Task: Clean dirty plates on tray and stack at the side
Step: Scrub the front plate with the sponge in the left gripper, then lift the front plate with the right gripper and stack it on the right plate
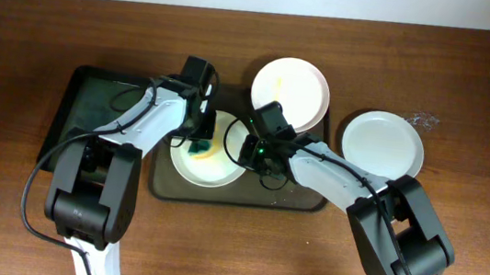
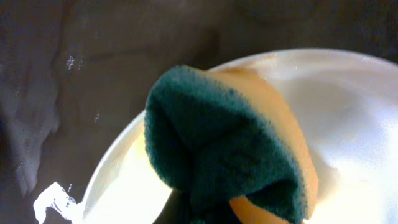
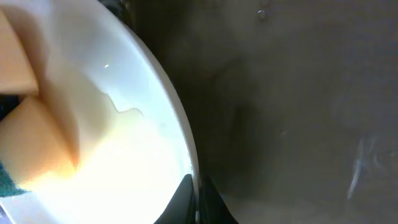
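Observation:
A dirty plate [image 1: 214, 164] with yellowish smears lies at the left of the dark brown tray [image 1: 307, 203]. My left gripper [image 1: 198, 141] is shut on a green-yellow sponge [image 1: 198, 148] and presses it on this plate's inside; the sponge fills the left wrist view [image 2: 230, 155] over the plate [image 2: 348, 124]. My right gripper [image 1: 251, 149] is shut on the plate's right rim [image 3: 186, 155]. A second plate [image 1: 290, 87] lies at the tray's back. A third plate [image 1: 382, 144] sits on the table to the right of the tray.
A smaller black tray [image 1: 91, 111] lies at the left, under my left arm. Small crumbs [image 1: 421, 120] lie on the brown wooden table behind the right plate. A pale wall runs along the table's far edge.

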